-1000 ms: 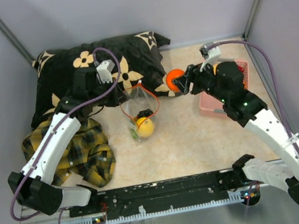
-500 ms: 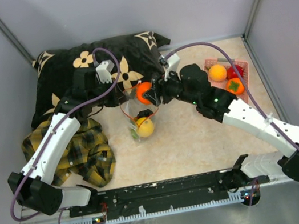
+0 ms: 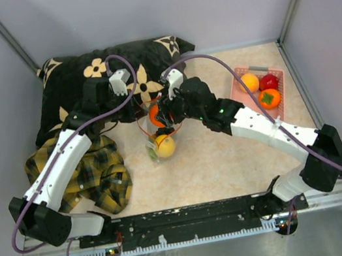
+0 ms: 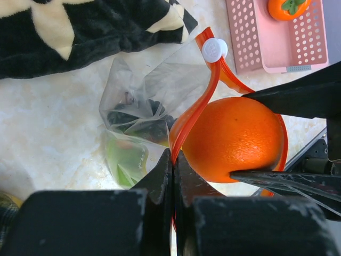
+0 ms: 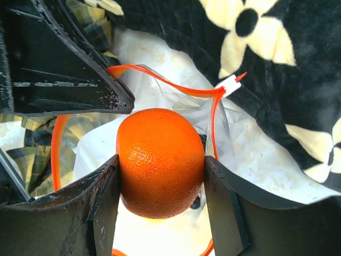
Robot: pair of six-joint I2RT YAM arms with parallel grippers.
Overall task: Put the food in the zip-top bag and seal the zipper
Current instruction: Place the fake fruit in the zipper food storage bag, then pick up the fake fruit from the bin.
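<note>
The orange (image 5: 160, 138) is clamped between my right tool's (image 5: 161, 165) fingers, right at the bag's (image 4: 133, 90) open mouth. From the left wrist it sits within the loop of the zipper (image 4: 198, 106). My left tool (image 4: 173, 162) is clenched on the zipper edge. The left wrist and the top view show grapes (image 4: 133, 114) and a green piece (image 4: 125, 160) inside. Only the top view shows the lemon (image 3: 165, 145) in the bag, and three fruits (image 3: 260, 89) in the basket (image 3: 238, 89) on the worktop (image 3: 216, 160).

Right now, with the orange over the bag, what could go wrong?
The orange held by the right fingers looks nearly as wide as the open mouth of the zip-top bag; released off-centre, it could catch the zipper and roll onto the table. The left fingers pinch only a thin bit of zipper, so a push might pull it free.
</note>
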